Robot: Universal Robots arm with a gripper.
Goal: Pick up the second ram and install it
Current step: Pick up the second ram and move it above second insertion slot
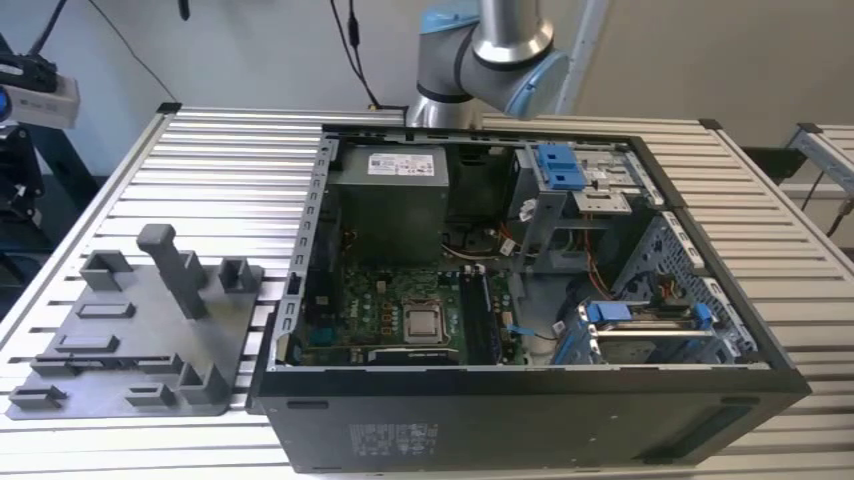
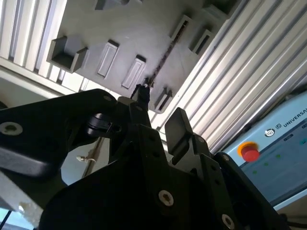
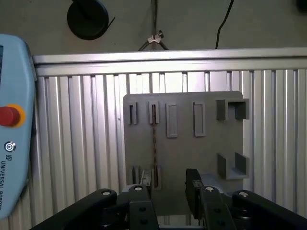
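Observation:
The second ram (image 3: 154, 143) is a thin dark stick standing on edge in the slots of the grey holder tray (image 3: 192, 153). The second wrist view shows it as a slim line (image 2: 165, 55) on that tray (image 2: 120, 33). My gripper (image 3: 165, 191) hangs well above the tray's near edge, open, with nothing between its black fingers (image 3: 193, 184). In the second wrist view the gripper (image 2: 160, 112) points toward the ram's near end. In the exterior view the tray (image 1: 120, 330) lies to the left of the open computer case (image 1: 534, 300), and the arm (image 1: 487, 50) stands behind the case.
Inside the case lies the green motherboard (image 1: 380, 310) with its silver processor (image 1: 424, 322), beside blue-latched drive cages (image 1: 641, 320). A teach pendant with a red button (image 3: 8, 116) rests on the slatted aluminium table (image 3: 76, 143). Upright posts (image 1: 174, 270) rise from the tray.

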